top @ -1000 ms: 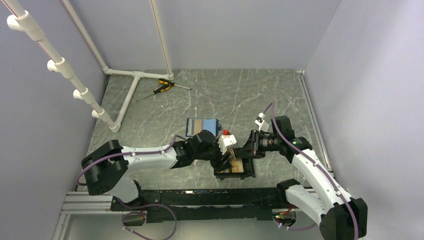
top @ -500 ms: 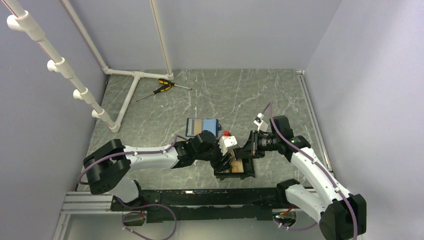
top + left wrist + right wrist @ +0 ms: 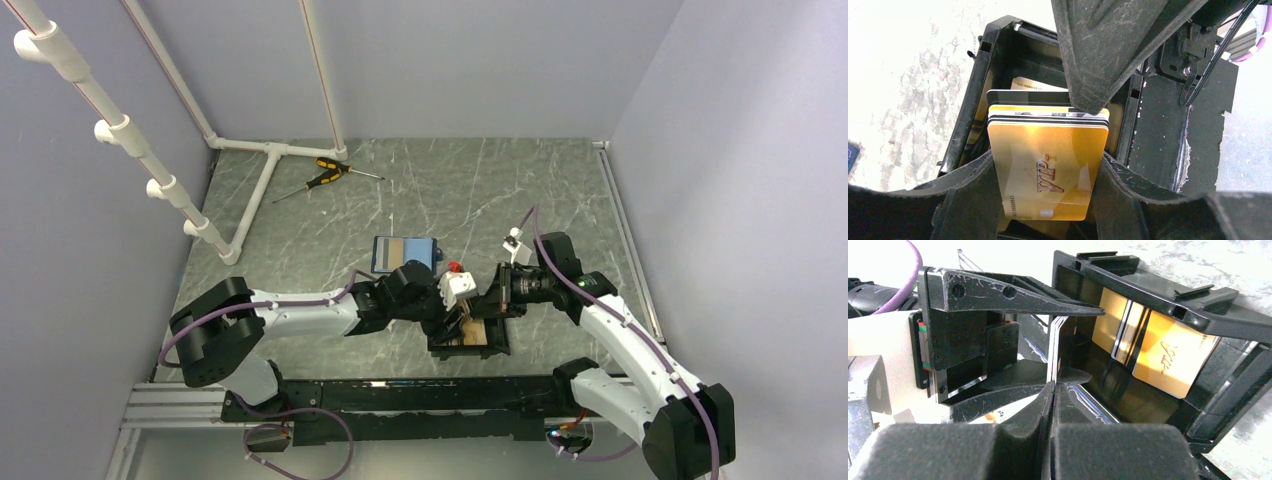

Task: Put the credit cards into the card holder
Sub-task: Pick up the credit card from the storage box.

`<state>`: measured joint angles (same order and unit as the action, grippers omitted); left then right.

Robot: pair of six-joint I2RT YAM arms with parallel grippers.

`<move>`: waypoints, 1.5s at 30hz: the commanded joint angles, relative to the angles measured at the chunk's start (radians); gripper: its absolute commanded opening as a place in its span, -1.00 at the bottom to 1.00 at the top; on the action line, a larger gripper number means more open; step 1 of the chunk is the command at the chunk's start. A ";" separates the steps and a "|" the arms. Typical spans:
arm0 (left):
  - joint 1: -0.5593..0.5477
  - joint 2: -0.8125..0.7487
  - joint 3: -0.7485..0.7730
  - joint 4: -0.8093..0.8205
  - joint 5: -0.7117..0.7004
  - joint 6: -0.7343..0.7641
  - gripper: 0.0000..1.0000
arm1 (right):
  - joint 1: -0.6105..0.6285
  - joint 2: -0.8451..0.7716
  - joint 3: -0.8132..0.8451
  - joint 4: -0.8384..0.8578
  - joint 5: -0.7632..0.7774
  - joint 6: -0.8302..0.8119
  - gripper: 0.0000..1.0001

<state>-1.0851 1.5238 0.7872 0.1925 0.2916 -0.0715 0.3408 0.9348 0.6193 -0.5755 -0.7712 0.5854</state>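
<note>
Top external: screwdriver (image 3: 325, 176) beyond card holder (image 3: 470, 353)

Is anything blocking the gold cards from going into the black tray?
Nothing visible blocks them. The left gripper holds the gold cards right over the open black tray. The shut right gripper meets only their far edge and is not underneath them. Other cards already lie flat in the tray.

"VIP" lettering on the front gold credit card (image 3: 1048, 170), small serial number along its edge.
</note>
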 commanded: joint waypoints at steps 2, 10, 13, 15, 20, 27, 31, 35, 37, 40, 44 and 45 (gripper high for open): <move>-0.001 -0.019 0.022 0.066 0.016 0.002 -0.87 | 0.010 -0.005 0.011 -0.032 0.086 -0.020 -1.00; 0.001 -0.054 0.003 0.050 0.014 -0.051 0.43 | 0.010 -0.035 0.063 -0.129 0.250 -0.079 -1.00; 0.004 -0.055 0.028 0.024 0.048 -0.072 0.98 | 0.010 -0.030 0.081 -0.154 0.281 -0.108 -1.00; 0.007 -0.053 0.050 0.006 0.074 -0.084 0.99 | 0.010 -0.029 0.103 -0.179 0.314 -0.132 -1.00; 0.077 -0.087 0.067 0.011 0.152 -0.196 0.99 | 0.010 -0.047 0.160 -0.202 0.301 -0.156 -1.00; 0.314 -0.105 0.144 -0.009 0.494 -0.437 0.94 | 0.010 -0.055 0.311 -0.225 0.256 -0.242 -1.00; 0.346 -0.081 0.263 -0.166 0.620 -0.397 0.91 | 0.026 0.027 0.368 -0.213 0.064 -0.303 -1.00; 0.375 -0.081 0.289 -0.247 0.698 -0.360 0.84 | 0.064 0.064 0.390 -0.143 -0.116 -0.312 -1.00; 0.392 -0.095 0.280 -0.263 0.730 -0.350 0.82 | 0.092 0.074 0.394 -0.120 -0.165 -0.314 -1.00; 0.402 -0.109 0.262 -0.260 0.826 -0.350 0.69 | 0.152 0.093 0.409 -0.114 -0.153 -0.323 -1.00; 0.402 -0.109 0.258 -0.356 0.856 -0.291 0.39 | 0.207 0.103 0.402 -0.061 -0.166 -0.306 -1.00; 0.402 -0.112 0.253 -0.360 0.866 -0.289 0.23 | 0.216 0.106 0.403 -0.054 -0.162 -0.305 -1.00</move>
<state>-0.6815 1.4498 1.0508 -0.0933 1.0512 -0.4202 0.5240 1.0374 0.9810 -0.7189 -0.8810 0.2939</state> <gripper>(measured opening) 0.722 0.007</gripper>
